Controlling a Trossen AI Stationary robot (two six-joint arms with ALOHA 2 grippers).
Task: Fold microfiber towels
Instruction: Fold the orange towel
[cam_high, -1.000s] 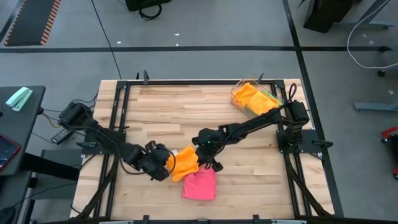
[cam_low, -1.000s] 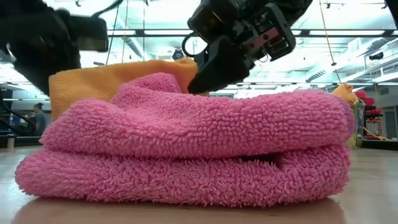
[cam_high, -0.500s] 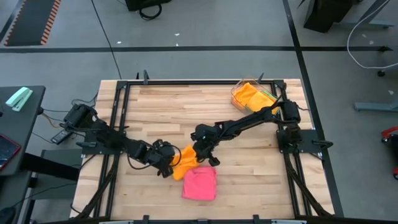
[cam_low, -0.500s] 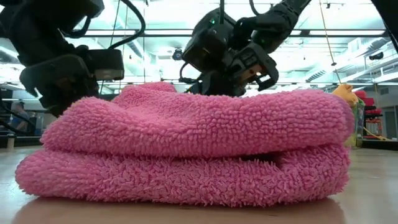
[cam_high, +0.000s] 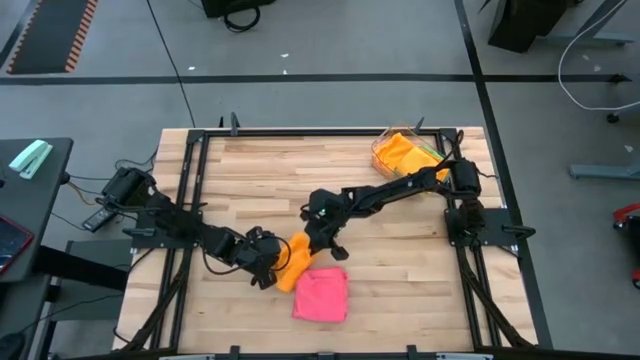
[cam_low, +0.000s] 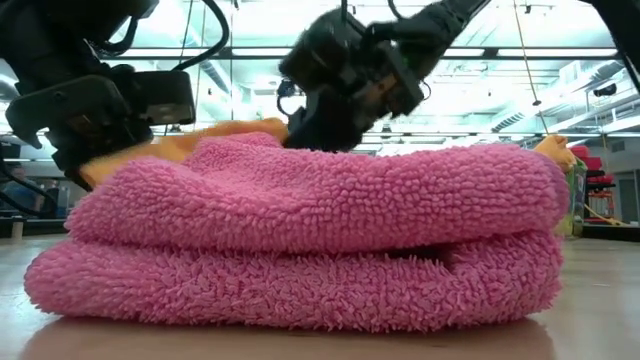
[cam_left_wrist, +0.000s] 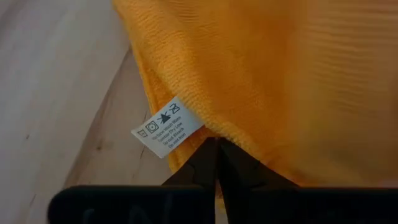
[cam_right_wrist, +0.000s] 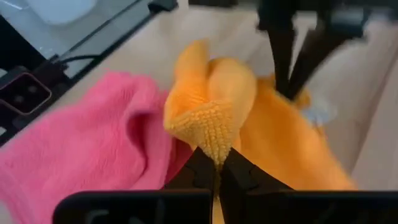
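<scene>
An orange microfiber towel (cam_high: 293, 260) lies bunched on the wooden table between my two grippers, just behind a folded pink towel (cam_high: 321, 296). My left gripper (cam_high: 271, 266) is shut on the orange towel's left side, and my right gripper (cam_high: 319, 247) is shut on its right side. In the low view the pink towel (cam_low: 300, 240) fills the foreground, with only a strip of the orange towel (cam_low: 215, 134) showing over it. A white care label (cam_left_wrist: 168, 127) hangs off the orange towel's hem. My left gripper pinches the orange towel's hemmed edge (cam_left_wrist: 208, 132) between its two fingers, right beside the care label. It slants down from the table's left side. The cloth spreads away from the fingers, slack, toward the table. My right gripper pinches a bunched corner fold (cam_right_wrist: 213, 134) of the orange towel between its two fingers, several layers thick. It comes slanting down from the table's right side. The fold stands up above the fingertips, and the rest of the cloth trails slack toward my left gripper.
A clear tray (cam_high: 386, 166) with more orange and yellow towels stands at the table's far right corner. Black frame rails (cam_high: 190, 170) run along the table's edges. Bare wood (cam_high: 260, 185) lies behind the grippers.
My left gripper has come down toward the table. My right gripper has moved toward the table's left and a little toward its far edge. The orange towel, held up high behind the pink one before, now sits low and bunched narrower between the grippers.
</scene>
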